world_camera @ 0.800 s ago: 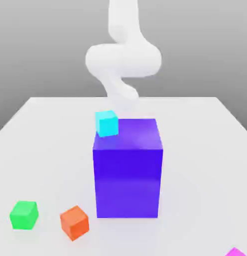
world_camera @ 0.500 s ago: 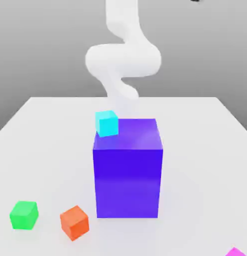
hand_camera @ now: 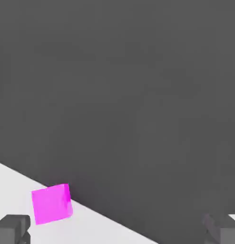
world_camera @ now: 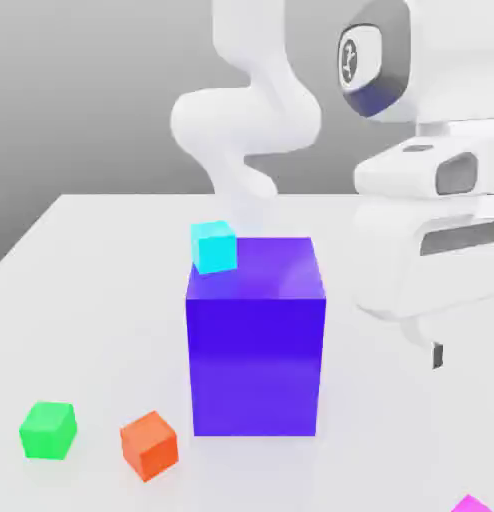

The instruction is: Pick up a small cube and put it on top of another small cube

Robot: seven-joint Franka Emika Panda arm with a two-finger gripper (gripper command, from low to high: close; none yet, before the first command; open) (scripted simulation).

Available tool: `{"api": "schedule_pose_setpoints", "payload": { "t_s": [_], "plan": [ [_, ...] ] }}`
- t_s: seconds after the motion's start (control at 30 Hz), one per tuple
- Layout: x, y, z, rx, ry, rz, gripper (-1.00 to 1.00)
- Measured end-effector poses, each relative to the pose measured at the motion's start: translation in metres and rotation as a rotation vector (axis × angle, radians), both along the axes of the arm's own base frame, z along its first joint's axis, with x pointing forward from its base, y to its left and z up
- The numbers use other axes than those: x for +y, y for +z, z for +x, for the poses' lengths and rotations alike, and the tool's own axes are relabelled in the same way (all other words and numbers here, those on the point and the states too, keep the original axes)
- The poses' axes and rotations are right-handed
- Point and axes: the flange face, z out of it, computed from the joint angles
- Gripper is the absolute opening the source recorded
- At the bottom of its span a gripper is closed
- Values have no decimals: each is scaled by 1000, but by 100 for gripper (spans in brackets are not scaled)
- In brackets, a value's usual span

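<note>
Jaws wide open, nothing held: gripper (world_camera: 469, 340) up at the ext. view's right, two dark pads (world_camera: 438, 355), apart. Magenta cube (world_camera: 472, 504) nearest, cut by the frame's lower edge, on the white table (world_camera: 391, 430); hand view has it close to the table edge. Orange cube (world_camera: 149, 446) and green cube (world_camera: 48, 431) at ext. view's left, a gap between, plain flat faces. Then blue-purple block (world_camera: 255, 350), tall, smooth, slight sheen; cyan cube (world_camera: 213, 247) on top, near a corner. Arm (world_camera: 247, 115) glossy white, rounded; dark logo on round cap (world_camera: 360, 60), no legible lettering.
</note>
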Motion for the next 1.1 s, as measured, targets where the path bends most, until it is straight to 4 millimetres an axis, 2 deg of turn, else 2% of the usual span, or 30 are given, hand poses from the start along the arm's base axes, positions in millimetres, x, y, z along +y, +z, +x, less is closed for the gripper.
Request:
{"api": "schedule_pose_setpoints", "payload": {
  "t_s": [0.13, 0.27, 0.4, 0.43, 0.63, 0.7, 0.77, 0.8, 0.97, 1.1],
  "plan": [
    [27, -71, -2, 86, 75, -29, 0],
    [52, -143, -13, 169, 150, -55, 0],
    [57, -209, -16, 186, 165, -61, 0],
    [57, -218, -16, 187, 166, -61, -100],
    [57, -222, -16, 187, 166, -60, -100],
    [58, -205, -16, 188, 166, -60, -100],
    [58, -177, -16, 188, 166, -60, -100],
    [51, -164, -15, 188, 152, -61, -100],
    [-74, -144, -4, 192, -102, -61, -100],
    [-175, -132, -21, 196, -322, -46, -100]
  ]
}}
